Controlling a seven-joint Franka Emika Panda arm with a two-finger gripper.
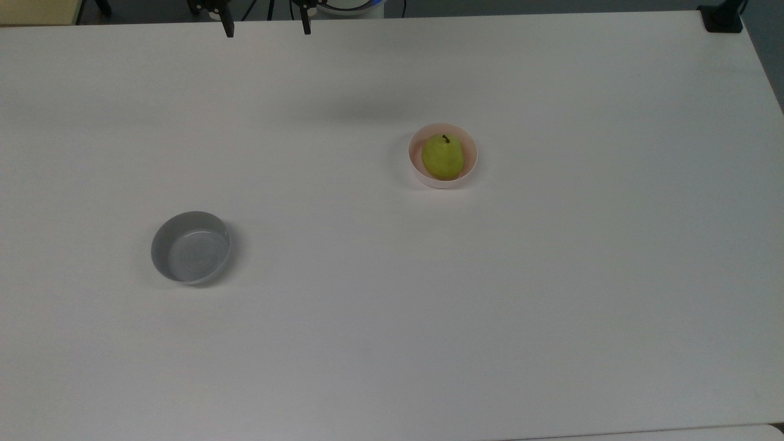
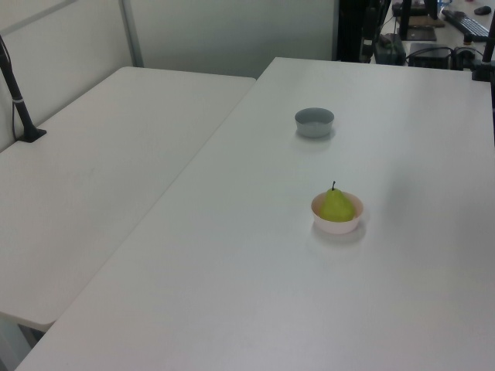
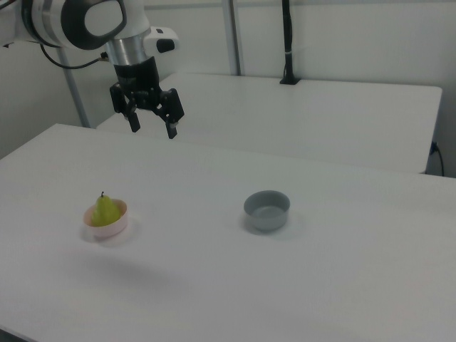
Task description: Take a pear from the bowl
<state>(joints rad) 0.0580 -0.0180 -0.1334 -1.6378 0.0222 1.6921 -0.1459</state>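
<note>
In the top view, nearest the lower edge, the grey bowl (image 1: 190,247) sits at about 9 o'clock from the table's (image 1: 392,343) middle, with nothing in it. Farther up, at about 1 o'clock from the middle, the pink bowl (image 1: 443,155) holds the pear (image 1: 443,157), which fills most of it and stands roughly upright with its dark stem pointing up; the two bowls are well apart. Farthest, at 11 o'clock on the table's far edge, the gripper (image 1: 266,24) hangs high above the surface with its two fingers spread wide and nothing between them, well apart from the pear. The right view shows the gripper (image 3: 151,125) raised above the table beyond the pink bowl (image 3: 107,219). The pear looks light, firm and smooth-skinned, so probably a bit slippery and easy to bruise under a hard squeeze. The best hold is likely across its wide belly, fingers coming straight down inside the rim on either side, clear of the stem. The light bowl may shift or lift along with it.
</note>
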